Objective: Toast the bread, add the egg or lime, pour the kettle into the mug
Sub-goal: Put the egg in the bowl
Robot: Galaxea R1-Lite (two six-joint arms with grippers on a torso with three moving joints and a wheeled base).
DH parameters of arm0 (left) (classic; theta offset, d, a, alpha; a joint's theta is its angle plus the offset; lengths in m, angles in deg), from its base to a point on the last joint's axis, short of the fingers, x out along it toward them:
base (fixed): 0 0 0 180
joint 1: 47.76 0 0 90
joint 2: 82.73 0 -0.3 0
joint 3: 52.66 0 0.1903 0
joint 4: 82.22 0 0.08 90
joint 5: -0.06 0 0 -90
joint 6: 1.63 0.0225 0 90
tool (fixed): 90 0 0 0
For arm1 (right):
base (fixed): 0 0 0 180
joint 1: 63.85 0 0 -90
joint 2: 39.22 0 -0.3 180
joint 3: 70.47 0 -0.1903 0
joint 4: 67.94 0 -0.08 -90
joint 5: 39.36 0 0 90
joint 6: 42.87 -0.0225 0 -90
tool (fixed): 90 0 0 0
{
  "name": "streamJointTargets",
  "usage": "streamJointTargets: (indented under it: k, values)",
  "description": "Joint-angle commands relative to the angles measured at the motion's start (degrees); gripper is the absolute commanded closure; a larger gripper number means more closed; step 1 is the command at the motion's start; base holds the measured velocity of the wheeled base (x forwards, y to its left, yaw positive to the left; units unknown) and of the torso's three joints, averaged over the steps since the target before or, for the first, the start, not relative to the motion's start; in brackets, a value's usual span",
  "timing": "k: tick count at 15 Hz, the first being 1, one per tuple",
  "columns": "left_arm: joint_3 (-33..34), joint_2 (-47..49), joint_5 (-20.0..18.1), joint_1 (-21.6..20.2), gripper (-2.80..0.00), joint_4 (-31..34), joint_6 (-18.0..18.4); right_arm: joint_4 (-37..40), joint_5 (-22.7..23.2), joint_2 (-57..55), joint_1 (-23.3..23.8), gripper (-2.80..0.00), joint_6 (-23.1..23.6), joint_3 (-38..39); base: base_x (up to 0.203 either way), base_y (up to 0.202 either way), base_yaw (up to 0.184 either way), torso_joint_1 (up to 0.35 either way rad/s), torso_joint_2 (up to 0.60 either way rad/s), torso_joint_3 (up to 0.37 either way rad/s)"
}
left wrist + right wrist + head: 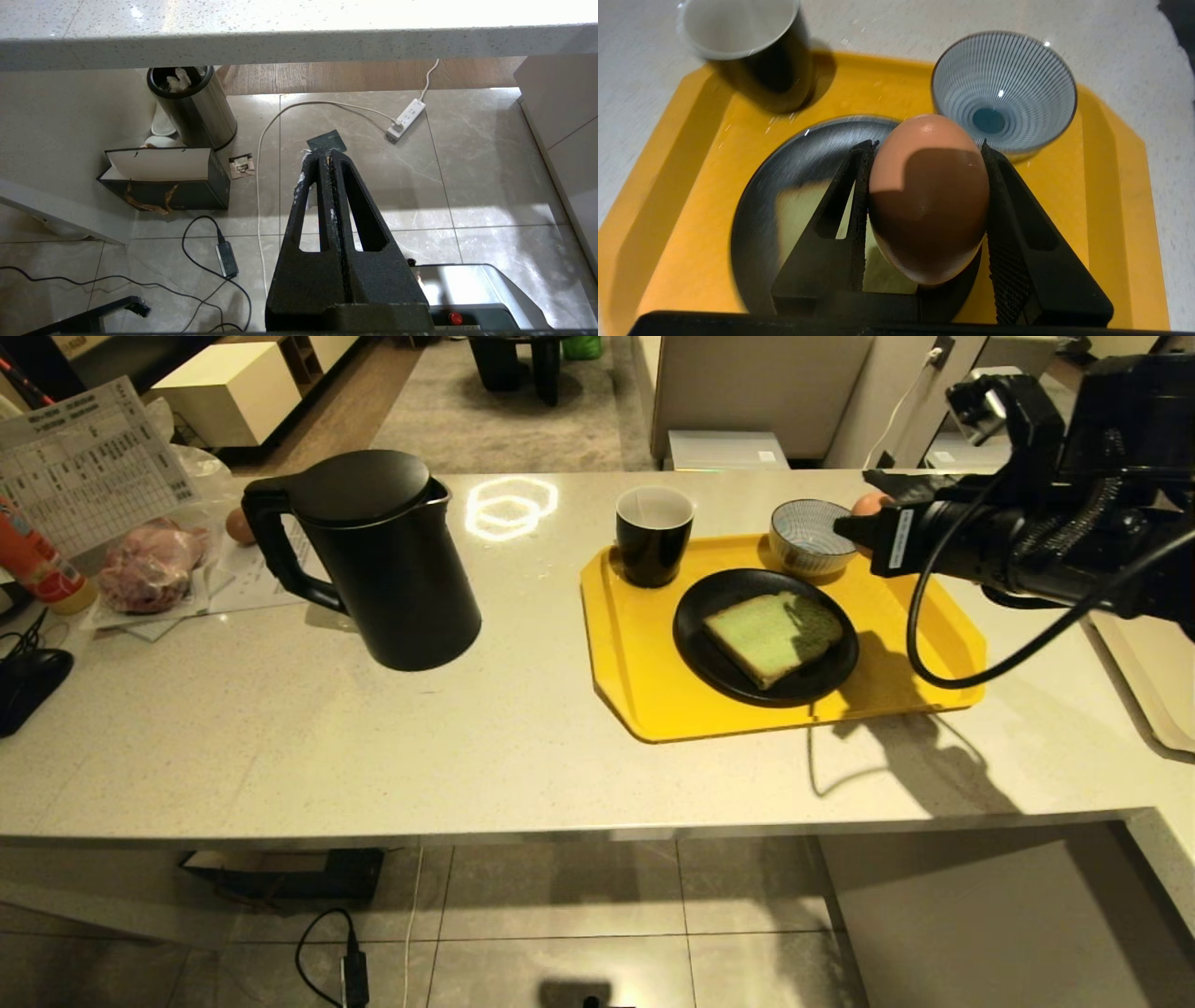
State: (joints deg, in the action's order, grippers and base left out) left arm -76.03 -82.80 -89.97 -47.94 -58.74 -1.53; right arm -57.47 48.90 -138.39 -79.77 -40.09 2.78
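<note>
Pale speckled stone table, glossy, ceiling-light glare near its far edge; grey tiled floor below with cables. Yellow tray on the table's right half carries a black plate with the bread, pale green, tan crust, lying flat. Mug, black with white inside, stands at the tray's far left corner; striped bowl at the far side. Kettle, matte black, stands left of the tray, well apart. Right hand above the tray, fingers part-open, gripping the egg, smooth pinkish-brown. Left hand closed, empty, beyond the table edge.
</note>
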Motion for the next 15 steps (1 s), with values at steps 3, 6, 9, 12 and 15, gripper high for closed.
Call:
streamJointTargets:
  k: [3,6,9,12,15]
  values:
    - [0.0,0.07,0.04,0.01,0.0,-0.02,-0.01,-3.65,-4.08,-17.09,-0.87,0.0,-0.11,-16.41,0.0,0.0,0.0,0.0,0.0,0.0]
    - [0.0,0.07,0.07,0.01,0.0,-0.02,-0.01,-9.4,-9.08,-25.31,-2.08,0.0,0.05,-25.56,0.0,0.0,0.0,0.0,0.0,0.0]
    - [0.0,0.07,0.11,0.01,0.0,-0.02,-0.01,-10.55,-12.0,-28.92,-2.24,0.0,2.53,-28.48,0.0,0.0,0.0,0.0,0.0,0.0]
    - [0.0,0.07,0.03,0.01,0.0,-0.02,-0.01,-10.66,-12.59,-29.27,-0.48,0.0,3.9,-28.51,0.0,0.0,0.0,0.0,0.0,0.0]
    - [0.0,0.07,0.02,0.01,0.0,-0.02,-0.01,-12.97,-12.85,-28.8,0.69,0.0,3.75,-28.51,0.0,0.0,0.0,0.0,0.0,0.0]
